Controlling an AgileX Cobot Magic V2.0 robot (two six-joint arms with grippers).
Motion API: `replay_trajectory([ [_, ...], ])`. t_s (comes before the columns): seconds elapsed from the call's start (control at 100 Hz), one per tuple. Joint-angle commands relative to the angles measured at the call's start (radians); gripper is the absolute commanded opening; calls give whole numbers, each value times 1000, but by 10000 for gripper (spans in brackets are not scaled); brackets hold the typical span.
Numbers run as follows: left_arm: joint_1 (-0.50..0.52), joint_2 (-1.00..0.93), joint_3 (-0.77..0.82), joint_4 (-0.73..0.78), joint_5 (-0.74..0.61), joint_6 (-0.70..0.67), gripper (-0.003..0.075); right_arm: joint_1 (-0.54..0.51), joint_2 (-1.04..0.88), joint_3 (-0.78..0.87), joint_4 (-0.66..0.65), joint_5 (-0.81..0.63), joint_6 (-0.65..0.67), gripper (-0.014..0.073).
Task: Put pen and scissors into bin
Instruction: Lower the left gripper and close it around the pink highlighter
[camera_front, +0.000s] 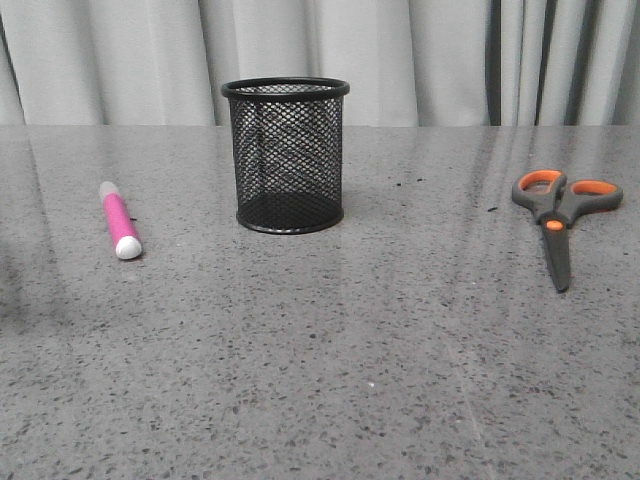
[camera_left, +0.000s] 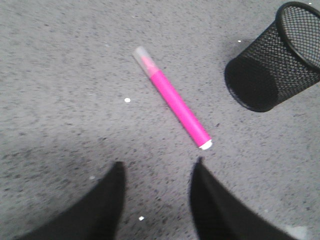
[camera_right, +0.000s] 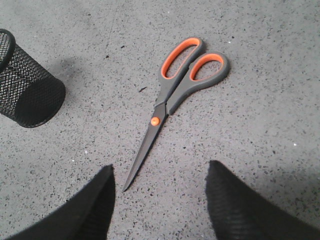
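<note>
Both end effectors hang spread and empty above the desk: the left end effector near the pen's white end, the right end effector beside the scissors' tip. From the upright bin, the pen lies at about eight o'clock, the closed scissors at about four o'clock, blades pointing toward the camera. Each lies well apart from the bin.

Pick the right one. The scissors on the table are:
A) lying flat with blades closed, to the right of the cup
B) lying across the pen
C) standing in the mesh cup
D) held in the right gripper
A: the scissors lie flat on the table with blades together, apart from and right of the bin; the right gripper is open and empty.
</note>
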Motion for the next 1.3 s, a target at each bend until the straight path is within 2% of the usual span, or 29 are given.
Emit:
replay_trajectory([
  [0.0, -4, 43, -52, -106, -26, 36, 456, -2, 5, -37, 7, -53, -15, 393],
  [0.2, -31, 135, -107, -117, -25, 53, 388, -2, 5, -37, 7, -66, -15, 394],
  [0.45, -138, 284, -196, -80, -47, 48, 386, -2, 5, -37, 7, -87, -17, 393],
  [0.65, -225, 430, -298, 127, -47, -109, 386, -2, 5, -37, 7, -87, -39, 394],
  [0.79, -286, 514, -377, 346, -42, -318, 386, -2, 5, -37, 7, -87, -41, 394],
  [0.85, -308, 542, -401, 390, -39, -368, 386, -2, 5, -37, 7, -87, -41, 394],
  [1.06, -364, 636, -457, 503, -37, -454, 386, -2, 5, -37, 7, -87, -43, 394],
  [1.29, -370, 692, -480, 527, -26, -456, 377, -2, 5, -37, 7, -87, -53, 394],
])
